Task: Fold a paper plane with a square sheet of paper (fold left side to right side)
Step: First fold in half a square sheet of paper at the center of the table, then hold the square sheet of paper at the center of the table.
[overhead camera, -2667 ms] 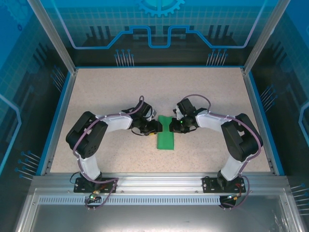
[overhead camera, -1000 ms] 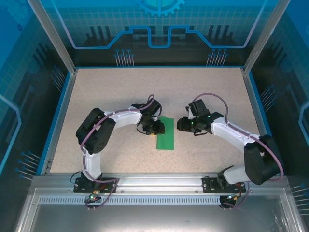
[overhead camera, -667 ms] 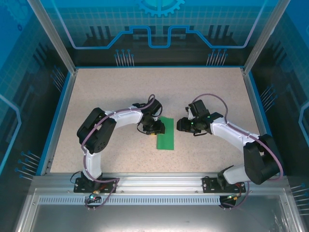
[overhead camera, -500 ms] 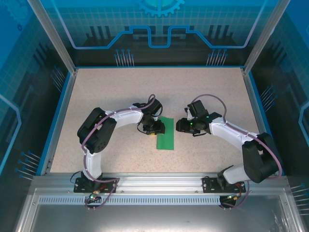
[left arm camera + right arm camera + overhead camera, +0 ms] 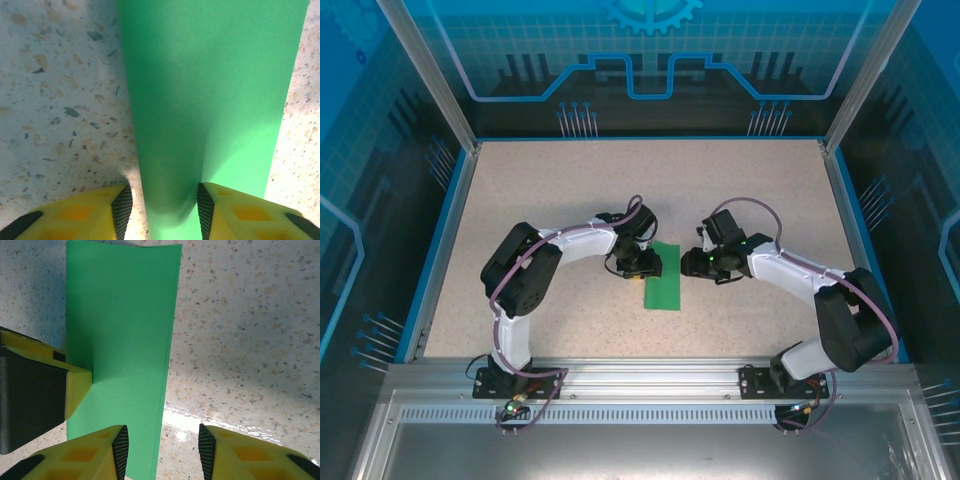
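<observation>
**Top external view.** You are looking down on a speckled beige counter (image 5: 570,190) with a blue rim. It is enclosed by blue printed wall panels (image 5: 650,60) and aluminium frame posts (image 5: 425,70). An aluminium rail (image 5: 640,385) along the near edge carries both arm bases. The square sheet of paper (image 5: 663,285) lies near the counter's centre as a narrow green strip, its long axis running near to far. The left fingers (image 5: 648,264) meet its left edge toward the far end. The right fingers (image 5: 690,263) sit at its right edge, directly opposite. Purple cables (image 5: 740,205) loop over both arms. You cannot read the finger spacing from here.

**Left wrist view.** The paper (image 5: 210,100) lies flat on the counter. The two yellow fingers stand partway apart. One rests on bare counter just beside the paper's edge and the other over the paper, with the green surface filling the gap between them.

**Right wrist view.** Both long edges of the paper (image 5: 120,330) are visible. The right fingers stand partway apart, gripping nothing, and straddle the paper's right edge. One yellow-tipped black finger of the left arm touches the paper's left edge and covers the counter beside it. A bright glare patch (image 5: 185,420) lies on the counter just right of the paper.
</observation>
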Controlling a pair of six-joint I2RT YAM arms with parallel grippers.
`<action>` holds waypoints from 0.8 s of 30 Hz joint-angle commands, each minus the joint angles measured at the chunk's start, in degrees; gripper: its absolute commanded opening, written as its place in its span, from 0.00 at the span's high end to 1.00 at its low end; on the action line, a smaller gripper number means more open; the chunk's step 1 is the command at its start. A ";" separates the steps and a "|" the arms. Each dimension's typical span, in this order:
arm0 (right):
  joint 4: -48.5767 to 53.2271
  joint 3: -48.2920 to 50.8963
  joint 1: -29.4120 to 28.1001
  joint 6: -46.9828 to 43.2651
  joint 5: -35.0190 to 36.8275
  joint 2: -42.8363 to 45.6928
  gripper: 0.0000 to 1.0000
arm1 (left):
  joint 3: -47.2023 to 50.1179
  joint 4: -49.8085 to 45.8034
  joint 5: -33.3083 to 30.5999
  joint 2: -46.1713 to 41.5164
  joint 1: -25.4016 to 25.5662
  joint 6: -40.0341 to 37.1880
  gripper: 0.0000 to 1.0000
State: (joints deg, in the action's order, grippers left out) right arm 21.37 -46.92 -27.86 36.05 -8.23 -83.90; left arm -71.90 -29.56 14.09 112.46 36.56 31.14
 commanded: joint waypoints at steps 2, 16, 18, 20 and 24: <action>-0.68 -0.17 -0.86 0.96 -1.16 -0.92 0.56 | 1.13 3.23 1.80 5.66 3.17 0.14 0.56; -0.53 -0.50 -1.17 1.04 -1.04 -1.01 0.56 | 0.18 2.75 2.29 6.98 3.34 1.82 0.53; -0.54 -0.52 -1.23 1.08 -1.00 -1.00 0.56 | 0.18 2.74 2.26 7.11 3.33 1.82 0.53; -0.54 -0.48 -1.24 1.04 -1.03 -1.09 0.56 | 0.14 2.75 2.34 7.20 3.39 1.82 0.53; -0.54 -0.54 -1.31 1.04 -1.01 -1.11 0.56 | 0.07 2.58 2.35 7.42 3.35 2.00 0.53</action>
State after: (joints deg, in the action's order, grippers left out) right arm 20.93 -46.92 -28.25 36.45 -8.60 -84.36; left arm -73.43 -31.05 13.76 113.36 36.82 32.69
